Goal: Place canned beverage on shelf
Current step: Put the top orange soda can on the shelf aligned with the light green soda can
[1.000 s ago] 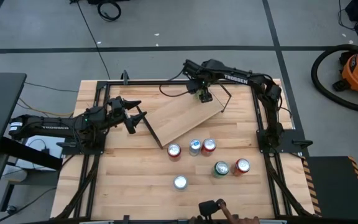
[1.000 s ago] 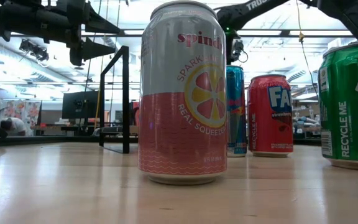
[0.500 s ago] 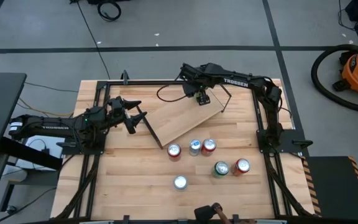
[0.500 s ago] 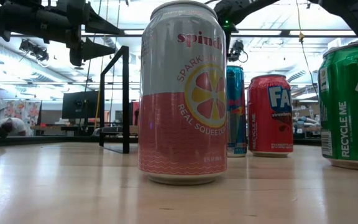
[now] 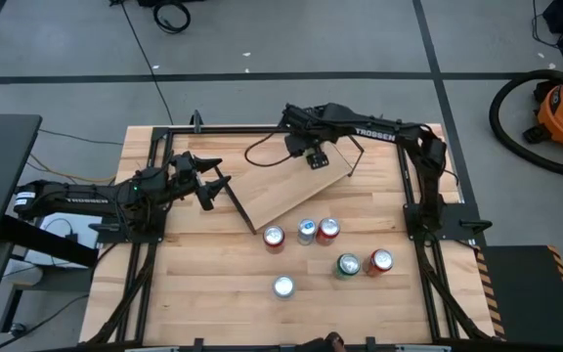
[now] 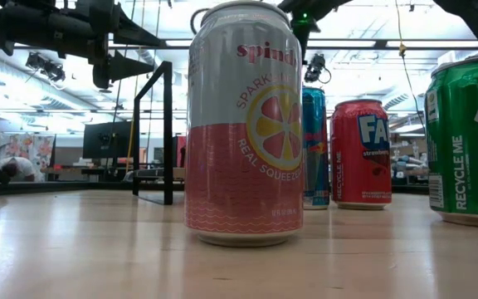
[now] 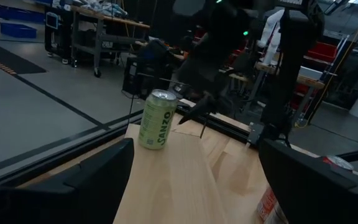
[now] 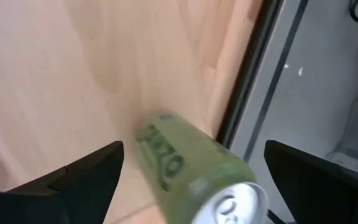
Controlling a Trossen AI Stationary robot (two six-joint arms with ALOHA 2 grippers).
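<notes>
On the shelf (image 5: 286, 186), far end: green can (image 7: 155, 119) upright, right gripper (image 5: 314, 159) above with jaws wide, empty; next, clear and fetch another; left gripper (image 5: 213, 184) jaws open, idle.

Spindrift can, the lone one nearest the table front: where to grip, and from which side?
Probably best to grip the Spindrift can around its round body, coming straight down with a finger on either side. It stands upright and alone; the green can and the others stand apart from it, so no side looks blocked.
</notes>
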